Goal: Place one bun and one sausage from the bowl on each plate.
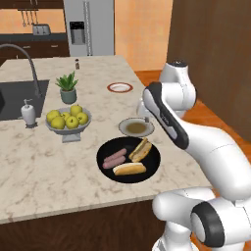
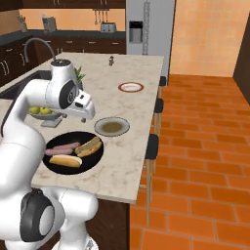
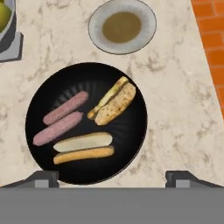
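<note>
The black bowl (image 3: 131,131) lies on the marble counter near its front edge and holds two buns and two sausages. One bun (image 3: 114,102) lies tilted at the right, the other bun (image 3: 83,148) lies near my side. Both sausages (image 3: 65,107) (image 3: 57,128) lie side by side at the left. My gripper (image 3: 113,181) hangs open above the bowl's near rim with nothing between its fingers. The grey-rimmed plate (image 3: 94,26) with a brownish centre sits just beyond the bowl. The red-rimmed white plate (image 1: 120,87) lies farther back on the counter.
A grey footed bowl of yellow-green fruit (image 1: 68,120) stands left of the black bowl. Behind it are a potted plant (image 1: 67,87), a soap dispenser (image 1: 28,112) and the sink with its faucet (image 1: 29,63). Dark stools (image 2: 152,141) line the counter's right edge.
</note>
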Robot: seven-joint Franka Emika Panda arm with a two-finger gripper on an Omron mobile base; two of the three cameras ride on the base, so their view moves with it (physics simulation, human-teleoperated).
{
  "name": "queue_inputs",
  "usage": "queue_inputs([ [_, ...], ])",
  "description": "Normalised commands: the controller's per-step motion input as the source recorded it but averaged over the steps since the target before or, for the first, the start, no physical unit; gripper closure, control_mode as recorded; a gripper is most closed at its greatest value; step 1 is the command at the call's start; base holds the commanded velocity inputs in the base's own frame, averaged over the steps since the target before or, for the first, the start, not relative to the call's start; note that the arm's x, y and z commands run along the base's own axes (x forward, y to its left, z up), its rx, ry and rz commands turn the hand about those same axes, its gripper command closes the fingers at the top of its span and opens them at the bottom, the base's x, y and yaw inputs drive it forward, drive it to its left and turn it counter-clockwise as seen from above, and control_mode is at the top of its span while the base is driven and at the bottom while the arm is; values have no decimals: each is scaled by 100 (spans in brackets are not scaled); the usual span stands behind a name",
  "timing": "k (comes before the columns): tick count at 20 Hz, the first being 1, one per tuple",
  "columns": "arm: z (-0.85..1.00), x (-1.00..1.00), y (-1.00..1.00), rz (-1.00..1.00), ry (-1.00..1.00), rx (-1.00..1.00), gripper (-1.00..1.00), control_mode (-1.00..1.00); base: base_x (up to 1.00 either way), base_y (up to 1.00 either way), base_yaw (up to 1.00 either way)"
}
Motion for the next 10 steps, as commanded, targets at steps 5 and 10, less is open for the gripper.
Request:
queue_inputs([
  [5,-81,14,24,-32,0,1,-100,-100,0,0,0],
  [10,-68,0,-3,-28,-1,0,-100,-100,0,0,0],
])
